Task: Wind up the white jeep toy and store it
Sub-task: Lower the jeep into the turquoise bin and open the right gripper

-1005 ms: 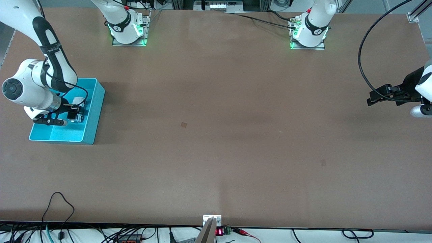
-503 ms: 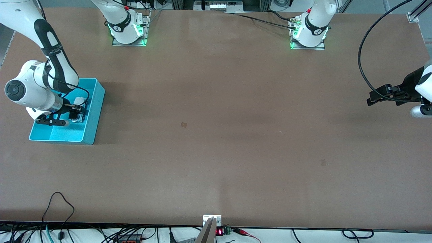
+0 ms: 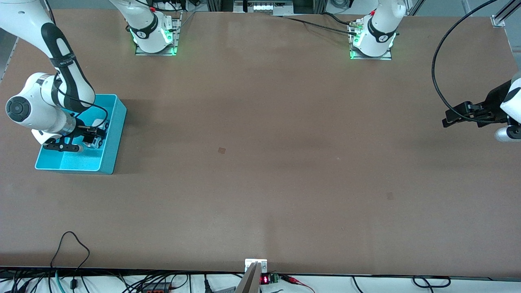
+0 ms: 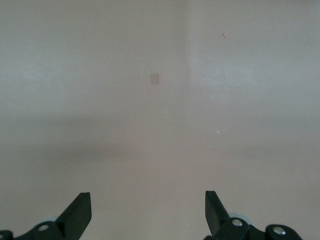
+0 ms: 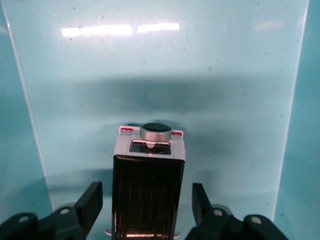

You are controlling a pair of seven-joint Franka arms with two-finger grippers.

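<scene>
Right gripper (image 5: 145, 210) now spread, fingers clear of white jeep toy (image 5: 148, 185); toy sits in cyan bin (image 3: 112, 134). You judge storing done. Left gripper (image 4: 148, 212) wide, waiting over desk (image 3: 260, 162).

We see a wide brown table (image 3: 260, 162) with a matte, even surface. The two arm bases are bolted to it along the edge farthest from the front camera, each on a metal plate lit green: the right arm's base (image 3: 154, 38) and the left arm's base (image 3: 372, 42). A cyan bin (image 3: 112, 138) sits directly on the table at the right arm's end. A small, slightly darker square patch (image 3: 221, 150) marks the surface near the middle, and a fainter one (image 3: 390, 196) lies nearer the front camera, toward the left arm's end; these are possibly tape or stains. A small bracket (image 3: 255, 264) is fixed at the nearest edge.
</scene>
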